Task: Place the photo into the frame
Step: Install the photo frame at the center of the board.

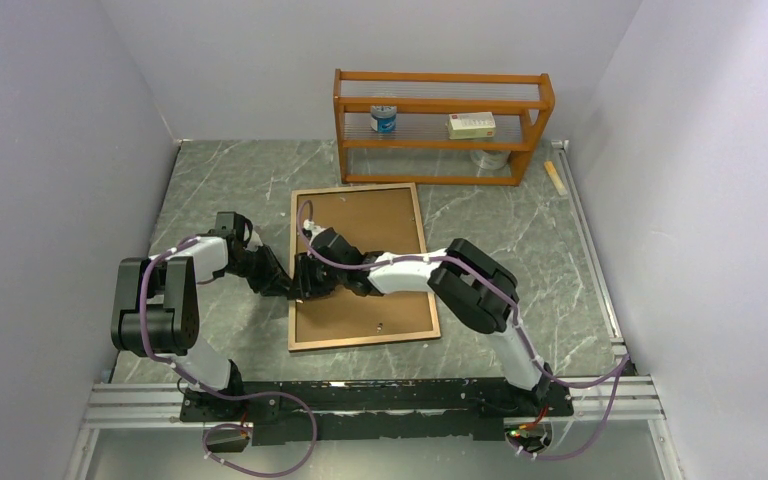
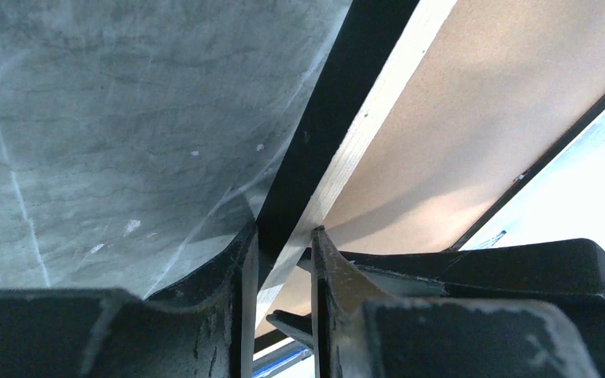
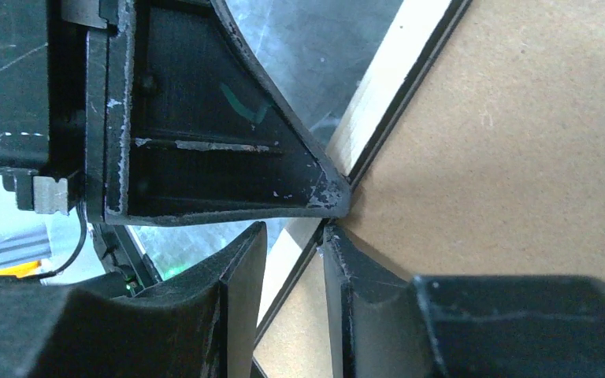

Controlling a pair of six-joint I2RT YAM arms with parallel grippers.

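Top external: shelf rack (image 1: 430, 181) stands just beyond the frame's (image 1: 365, 341) far edge.

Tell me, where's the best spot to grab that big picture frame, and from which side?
Probably its narrow left rail, approached from the left. The frame lies flat, back up, so only the thin rim fits between a gripper's fingers, one outside, one on the backing board side.

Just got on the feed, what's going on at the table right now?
Both arms are working the frame, which lies back-up on the table with its brown backing board showing. The left gripper and right gripper meet at the frame's left rail, each with its jaws set either side of that edge but only the left one clamped on it. The photo is not in sight in any view.
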